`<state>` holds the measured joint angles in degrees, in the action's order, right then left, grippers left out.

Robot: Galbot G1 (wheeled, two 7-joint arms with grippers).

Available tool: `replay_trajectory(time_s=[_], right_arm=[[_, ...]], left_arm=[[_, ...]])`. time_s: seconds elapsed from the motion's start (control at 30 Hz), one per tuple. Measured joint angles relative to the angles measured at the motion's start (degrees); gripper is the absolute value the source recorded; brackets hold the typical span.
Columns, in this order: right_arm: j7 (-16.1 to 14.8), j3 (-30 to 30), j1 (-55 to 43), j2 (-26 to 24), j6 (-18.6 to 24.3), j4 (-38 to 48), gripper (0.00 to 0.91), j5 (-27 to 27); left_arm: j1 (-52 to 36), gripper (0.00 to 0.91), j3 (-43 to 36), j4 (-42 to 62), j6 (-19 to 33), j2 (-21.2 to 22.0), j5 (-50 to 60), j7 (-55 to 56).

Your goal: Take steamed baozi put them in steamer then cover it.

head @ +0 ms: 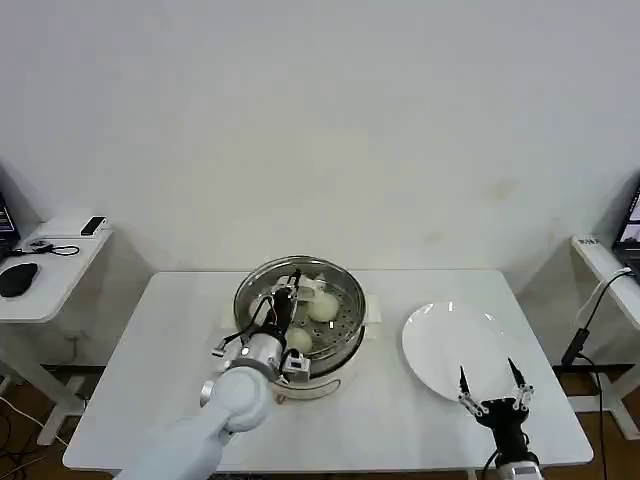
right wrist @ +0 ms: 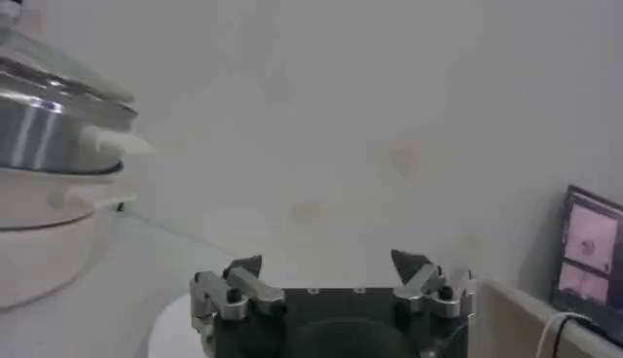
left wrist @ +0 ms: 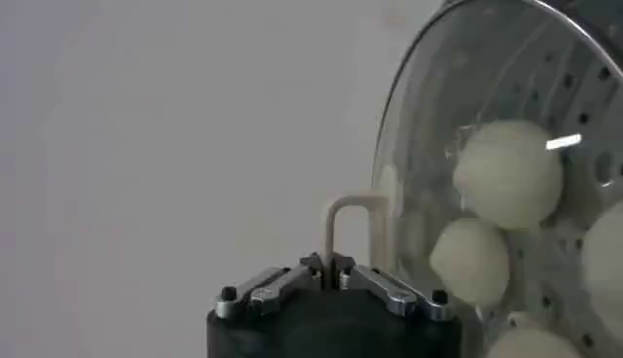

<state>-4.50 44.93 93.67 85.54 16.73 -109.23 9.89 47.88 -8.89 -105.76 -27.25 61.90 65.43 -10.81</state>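
Observation:
The steel steamer (head: 345,335) stands on its white base at the table's middle. The clear glass cover (head: 262,283) is held just above it. My left gripper (head: 288,297) is above the steamer's centre, shut on the cover's pale cream handle (left wrist: 343,222). Through the glass, steamed baozi (head: 322,306) rest on the perforated tray; in the left wrist view several baozi (left wrist: 507,173) show behind the cover (left wrist: 428,107). My right gripper (head: 491,384) hangs open over the near edge of the white plate, nothing between its fingers. In the right wrist view the steamer (right wrist: 44,131) shows large at the left edge, and the right gripper (right wrist: 331,265) is open.
A bare white plate (head: 440,345) lies to the right of the steamer. Side tables stand at both edges of the room, the left one with a mouse (head: 18,279), the right one with a cable (head: 590,310). A white wall is behind.

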Motion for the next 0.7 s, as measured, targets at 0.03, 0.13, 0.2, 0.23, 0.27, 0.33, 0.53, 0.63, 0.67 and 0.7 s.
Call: replay_trajectory(time_s=[0.03,0.13,0.2,0.23,0.27,0.33,0.53,0.63,0.67,0.7], right_arm=[[0.00,-0.04,-0.09,0.00,0.00,0.09,0.907,0.01],[0.00,-0.24,-0.18,0.02,-0.01,0.27,0.907,0.08],[-0.01,-0.39,-0.17,0.05,-0.01,0.31,0.907,0.17],[-0.02,-0.44,-0.17,0.07,-0.01,0.31,0.907,0.20],[-0.02,-0.50,-0.16,0.09,-0.01,0.31,0.907,0.22],[-0.03,-0.57,-0.16,0.13,-0.01,0.31,0.907,0.27],[-0.04,-0.67,-0.12,0.17,-0.01,0.30,0.907,0.35],[-0.05,-0.96,-0.14,0.32,-0.02,0.33,0.907,0.51],[-0.05,-1.06,-0.14,0.37,-0.02,0.34,0.907,0.61],[-0.05,-1.15,-0.14,0.41,-0.02,0.33,0.907,0.66]], left_arm=[[0.00,0.000,-0.08,0.02,-0.02,0.02,0.16,-0.06],[0.02,0.000,-0.31,0.25,-0.02,0.04,0.39,-0.14],[-0.08,0.000,-0.45,0.44,-0.01,0.09,0.44,-0.18],[-0.17,0.000,-0.52,0.52,-0.01,0.13,0.44,-0.21],[-0.28,0.000,-0.56,0.63,-0.01,0.18,0.44,-0.25],[-0.38,0.000,-0.61,0.72,-0.02,0.24,0.44,-0.33],[-0.22,0.000,-0.64,0.61,-0.15,0.29,0.23,-0.47],[-0.11,0.000,-0.56,0.59,-0.37,0.50,-0.10,-0.47],[-0.02,0.000,-0.55,0.54,-0.49,0.52,-0.27,-0.50],[0.07,0.000,-0.55,0.46,-0.62,0.54,-0.44,-0.51]])
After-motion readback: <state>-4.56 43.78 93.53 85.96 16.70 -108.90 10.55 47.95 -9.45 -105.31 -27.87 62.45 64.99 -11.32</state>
